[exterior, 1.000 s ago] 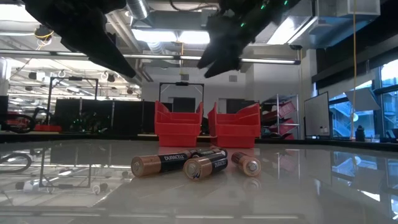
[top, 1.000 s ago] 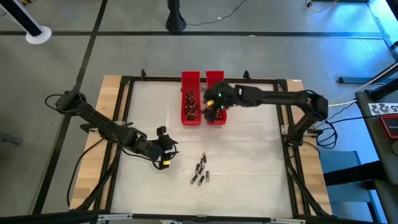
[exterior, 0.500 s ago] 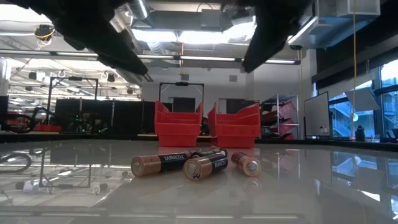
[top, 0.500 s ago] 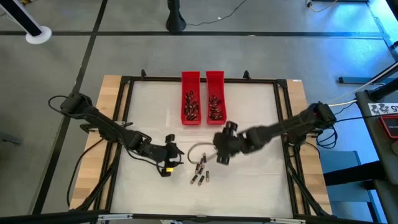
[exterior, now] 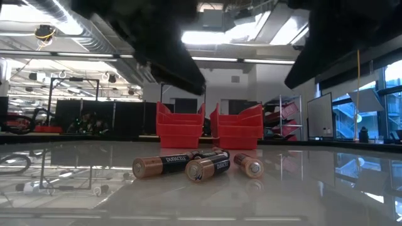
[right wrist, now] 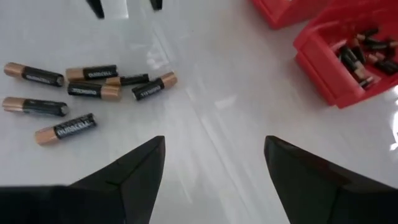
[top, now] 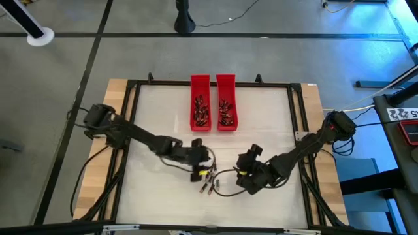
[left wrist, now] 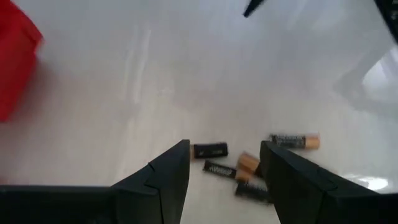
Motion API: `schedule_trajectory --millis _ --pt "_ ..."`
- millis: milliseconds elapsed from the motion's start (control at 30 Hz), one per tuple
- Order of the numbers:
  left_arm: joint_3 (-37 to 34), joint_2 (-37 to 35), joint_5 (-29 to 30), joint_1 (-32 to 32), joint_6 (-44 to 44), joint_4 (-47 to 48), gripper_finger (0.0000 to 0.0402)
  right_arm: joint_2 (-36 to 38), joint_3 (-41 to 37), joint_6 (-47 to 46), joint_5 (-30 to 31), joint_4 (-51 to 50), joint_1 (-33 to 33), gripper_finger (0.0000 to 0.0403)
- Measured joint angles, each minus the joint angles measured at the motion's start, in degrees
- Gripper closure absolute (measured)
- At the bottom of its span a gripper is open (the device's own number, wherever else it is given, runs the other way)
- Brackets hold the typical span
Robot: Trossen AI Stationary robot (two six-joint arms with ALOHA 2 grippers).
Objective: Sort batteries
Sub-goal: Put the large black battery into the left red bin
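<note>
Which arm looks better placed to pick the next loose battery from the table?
Probably the left. The left gripper hangs open right over the loose batteries, which show between its fingers in the left wrist view. The right gripper, also open, sits off to the side of the pile, empty, a little farther from it.

From above, the loose batteries (top: pixel 210 185) blur together uncountably; the left arm (top: pixel 196 156) hides some.

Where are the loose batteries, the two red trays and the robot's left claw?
loose batteries (right wrist: pixel 93 91): right wrist view, label of one battery.
left red tray (top: pixel 200 83): high view, bare far end.
right red tray (top: pixel 225 82): high view, bare far end.
left gripper (left wrist: pixel 224 163): left wrist view, between the fingertips.
</note>
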State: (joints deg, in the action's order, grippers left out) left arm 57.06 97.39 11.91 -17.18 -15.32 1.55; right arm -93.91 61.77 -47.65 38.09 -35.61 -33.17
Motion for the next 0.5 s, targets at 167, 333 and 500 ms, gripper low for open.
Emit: schedule_trajectory --millis 167,333,500 --pt "2.41 4.83 -1.66 1.67 -2.58 -0.62 0.0217 -0.02 -0.80 -1.54 -0.07 -0.24 0.02 0.0127" --pt "3.90 7.98 -1.51 1.54 -1.30 -0.84 0.0217 -0.02 -0.80 -1.45 -0.09 -0.47 0.02 0.0127" --pt "4.66 9.38 -1.67 1.49 0.92 -1.57 0.0217 -0.02 -0.80 -1.41 -0.09 -0.88 0.02 0.0127"
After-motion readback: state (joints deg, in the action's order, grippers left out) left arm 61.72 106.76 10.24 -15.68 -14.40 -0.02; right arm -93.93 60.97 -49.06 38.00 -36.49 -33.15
